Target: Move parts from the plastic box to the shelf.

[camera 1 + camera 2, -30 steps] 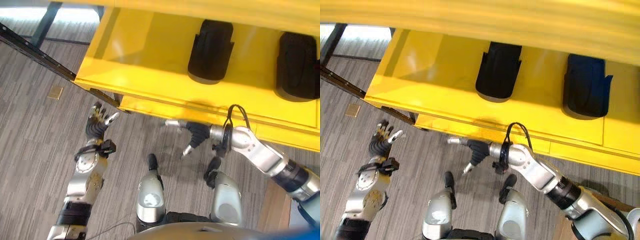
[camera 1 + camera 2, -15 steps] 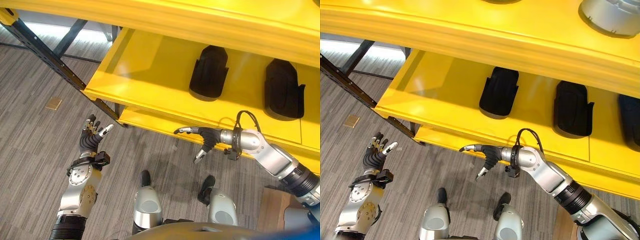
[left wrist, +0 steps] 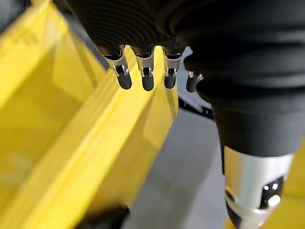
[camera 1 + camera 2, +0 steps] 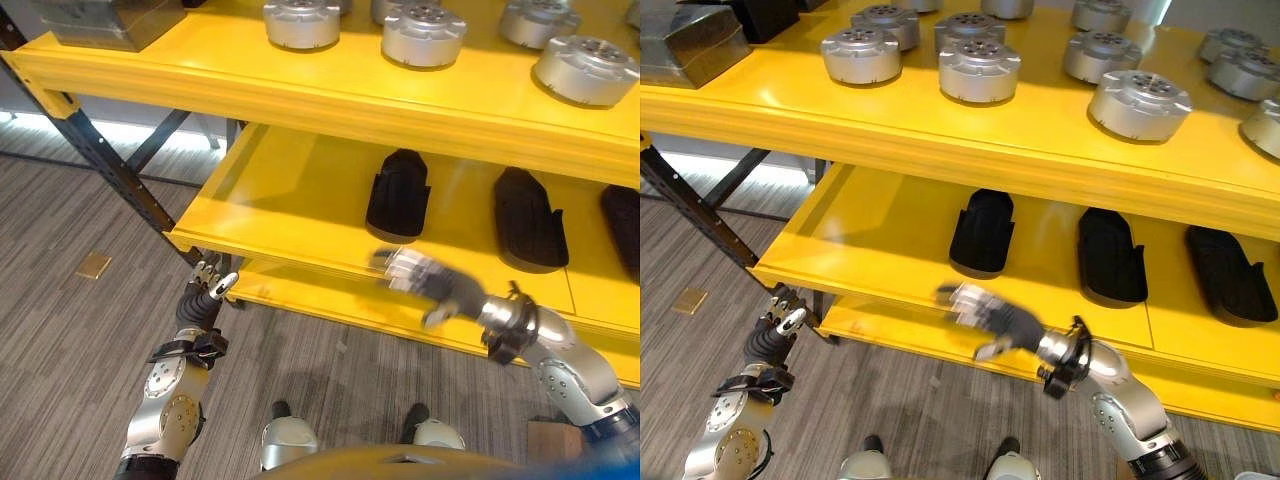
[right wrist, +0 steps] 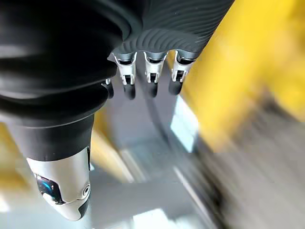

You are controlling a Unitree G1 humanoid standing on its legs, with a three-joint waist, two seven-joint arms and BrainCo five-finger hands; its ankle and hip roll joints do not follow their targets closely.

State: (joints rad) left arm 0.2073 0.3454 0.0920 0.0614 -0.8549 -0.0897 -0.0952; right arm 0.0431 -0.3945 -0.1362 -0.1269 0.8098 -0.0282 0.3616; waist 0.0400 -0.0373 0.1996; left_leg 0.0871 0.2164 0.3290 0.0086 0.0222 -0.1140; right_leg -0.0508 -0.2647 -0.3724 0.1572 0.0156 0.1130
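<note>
The yellow shelf has black moulded parts lying on its middle level and several round silver parts on its top level. My right hand hovers in front of the middle level's front edge, open and empty, with straight fingers. My left hand is raised by the shelf's left corner, just below the middle level's edge. It is open too, with straight fingers and nothing in it.
A grey metal block sits at the top level's left end. A dark slanted upright carries the shelf on the left. A lower yellow level runs under the middle one. A small tan tile lies on the grey floor.
The camera has tilted up, bringing the top level with the silver parts into view. My right hand has risen from below the shelf edge to in front of the middle level.
</note>
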